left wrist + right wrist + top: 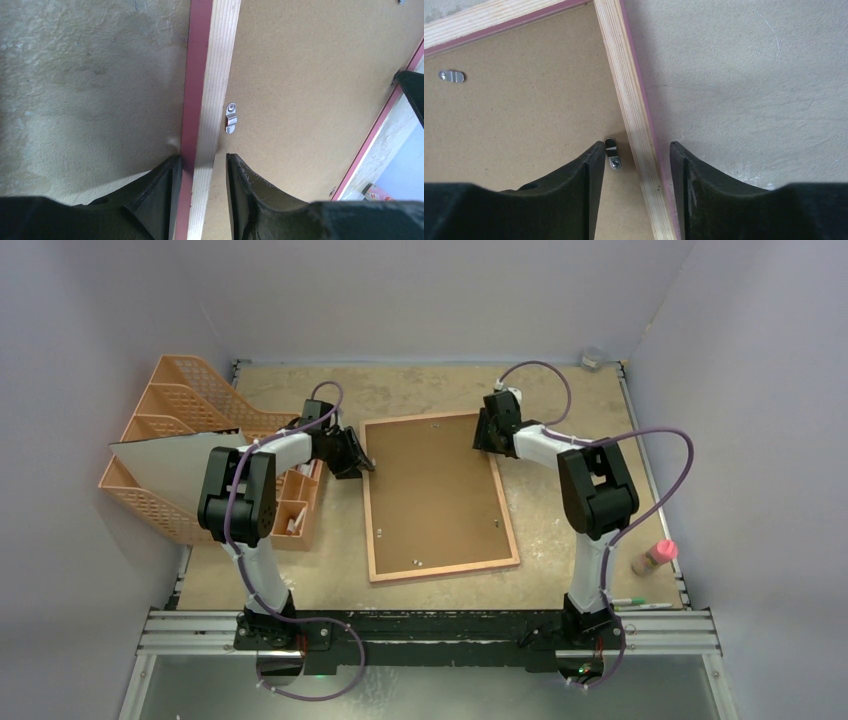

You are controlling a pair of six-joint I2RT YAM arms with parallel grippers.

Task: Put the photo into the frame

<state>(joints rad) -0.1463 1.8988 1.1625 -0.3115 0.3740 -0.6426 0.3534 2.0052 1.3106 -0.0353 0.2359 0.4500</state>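
Observation:
The frame (445,570) lies face down in the middle of the table, its tan wood rim up and a brown backing board (435,490) lying inside it. My left gripper (358,462) is open astride the left rim (217,75); the outer finger touches the pink edge and the inner one stands a little off the wood. My right gripper (490,435) is open astride the right rim (629,90) near the far corner, with gaps on both sides. A metal turn clip (611,154) sits by its inner finger. The photo is not in view.
Orange file racks (175,400) stand at the left with a greyish-white sheet (165,465) leaning on them. A small orange box (292,510) sits beside the left arm. A pink-capped bottle (655,557) and pens (640,605) lie at the near right.

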